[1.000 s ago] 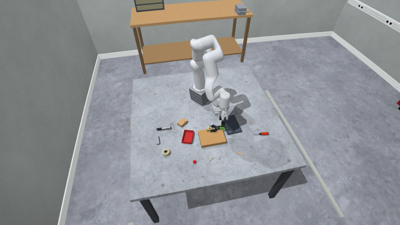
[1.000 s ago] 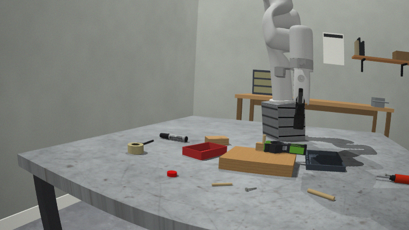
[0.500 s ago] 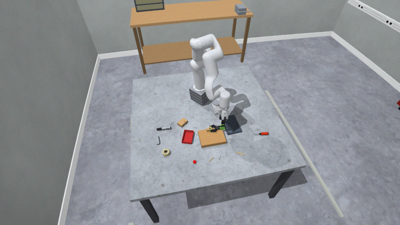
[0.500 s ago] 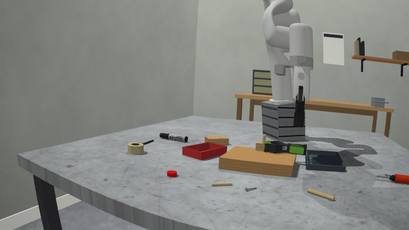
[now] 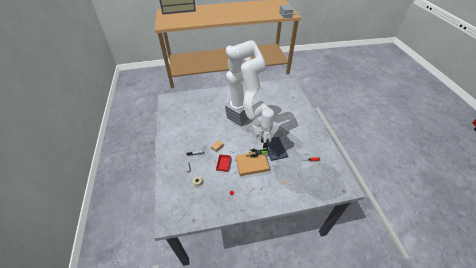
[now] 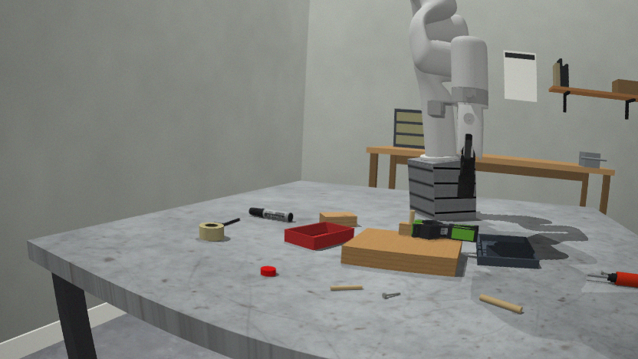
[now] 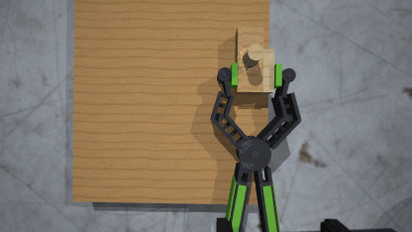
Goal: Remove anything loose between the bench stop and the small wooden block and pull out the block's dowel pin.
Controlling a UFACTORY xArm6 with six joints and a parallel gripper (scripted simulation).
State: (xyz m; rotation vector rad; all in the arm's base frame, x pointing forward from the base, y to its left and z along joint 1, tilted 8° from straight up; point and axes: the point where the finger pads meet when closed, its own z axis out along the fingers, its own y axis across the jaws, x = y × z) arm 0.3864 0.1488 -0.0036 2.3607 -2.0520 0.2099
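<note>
The bench board (image 7: pixel 163 104) lies on the table, and also shows in the top and exterior views (image 5: pixel 253 164) (image 6: pixel 401 251). The small wooden block (image 7: pixel 255 71) sits at the board's back edge. Its dowel pin (image 7: pixel 255 53) (image 6: pixel 412 216) stands upright in its hole. A narrow wooden piece (image 7: pixel 252 36) lies against the block's far side. The spring clamp (image 7: pixel 254 149), black with green pads and handles, lies flat (image 6: pixel 443 231) with its jaws on the block's two sides. My gripper (image 6: pixel 465 192) hangs straight down a little above the clamp's handles (image 5: pixel 266 142). It is open and empty. Its fingertips just show at the bottom edge of the wrist view.
A dark tray (image 6: pixel 506 251) lies right of the board and a red tray (image 6: pixel 319 235) left of it. A screwdriver (image 6: pixel 617 278), two loose dowels (image 6: pixel 500 303) (image 6: pixel 346 288), a screw (image 6: pixel 390 294), a red cap (image 6: pixel 268 270), a tape roll (image 6: pixel 211 231), a marker (image 6: pixel 271 214) and a spare block (image 6: pixel 338 218) lie around.
</note>
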